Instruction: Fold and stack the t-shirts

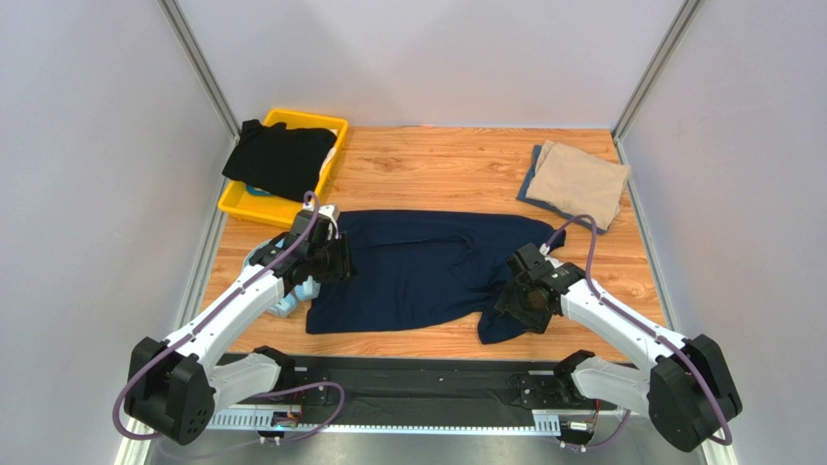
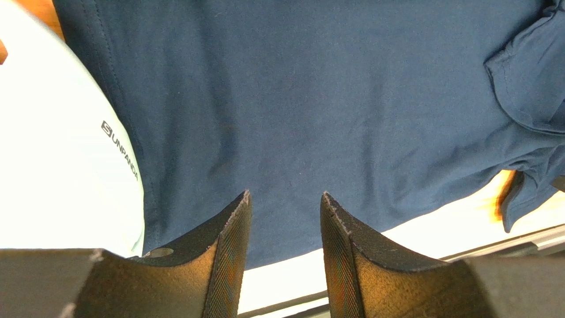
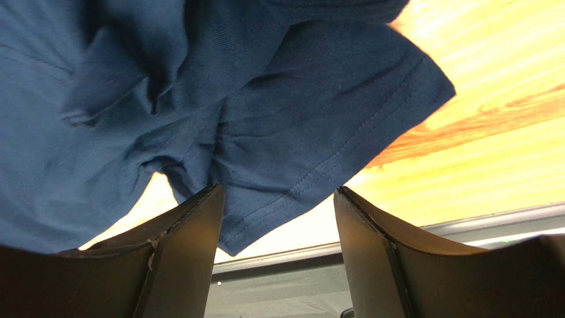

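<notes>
A dark navy t-shirt lies spread on the wooden table, its right part bunched. My left gripper hovers over its left edge, open and empty; in the left wrist view the navy cloth lies under the open gripper. My right gripper is open over the crumpled right sleeve, holding nothing; the right wrist view shows the gripper above the sleeve hem. A tan shirt lies folded at the back right. A black shirt drapes over the yellow bin.
The yellow bin stands at the back left. Light blue headphones lie under my left arm beside the navy shirt's left edge, also in the left wrist view. A folded navy cloth sits under the tan shirt.
</notes>
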Robot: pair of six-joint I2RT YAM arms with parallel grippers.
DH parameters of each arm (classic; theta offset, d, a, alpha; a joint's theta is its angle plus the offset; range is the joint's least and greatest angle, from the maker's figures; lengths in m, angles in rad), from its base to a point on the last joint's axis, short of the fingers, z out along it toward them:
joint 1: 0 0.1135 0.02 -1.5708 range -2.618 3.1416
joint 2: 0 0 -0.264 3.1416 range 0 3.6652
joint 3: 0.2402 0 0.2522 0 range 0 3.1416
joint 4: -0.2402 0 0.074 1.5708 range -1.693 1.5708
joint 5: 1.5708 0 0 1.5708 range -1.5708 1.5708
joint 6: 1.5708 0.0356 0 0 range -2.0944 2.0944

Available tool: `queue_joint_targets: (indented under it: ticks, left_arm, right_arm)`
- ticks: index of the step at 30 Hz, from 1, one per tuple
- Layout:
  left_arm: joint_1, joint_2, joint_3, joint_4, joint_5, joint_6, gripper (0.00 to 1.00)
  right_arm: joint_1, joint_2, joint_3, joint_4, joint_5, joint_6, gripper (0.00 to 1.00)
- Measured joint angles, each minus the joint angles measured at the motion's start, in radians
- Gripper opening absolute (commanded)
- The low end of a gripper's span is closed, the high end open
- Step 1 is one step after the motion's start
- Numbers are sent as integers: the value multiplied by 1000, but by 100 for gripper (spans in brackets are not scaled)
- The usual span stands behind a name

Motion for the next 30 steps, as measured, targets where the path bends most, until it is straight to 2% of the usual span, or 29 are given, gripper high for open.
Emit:
queue_joint_targets:
  ticks: [9, 16, 23, 25, 27, 28, 30]
  left_arm:
    - [0, 27, -15, 3, 11, 0, 50]
    - [0, 29, -15, 4, 11, 0, 50]
    - [0, 26, -16, 3, 10, 0, 46]
    - [0, 11, -21, 3, 5, 0, 47]
    - [-1, -17, -26, 3, -2, -1, 39]
    - [-1, -29, -28, 3, -5, -2, 29]
    - [-1, -55, -31, 3, -17, -7, 25]
  right_arm:
    - [4, 15, -68, 59, -11, 26, 67]
    - [4, 78, -47, 69, -21, 29, 66]
    - [4, 151, -15, 71, -50, 13, 55]
    - [3, 166, -14, 85, -86, 13, 48]
    - [4, 181, -15, 98, -117, 13, 1]
    - [4, 187, -15, 109, -131, 11, 0]
    - [3, 196, -21, 133, -173, 13, 0]
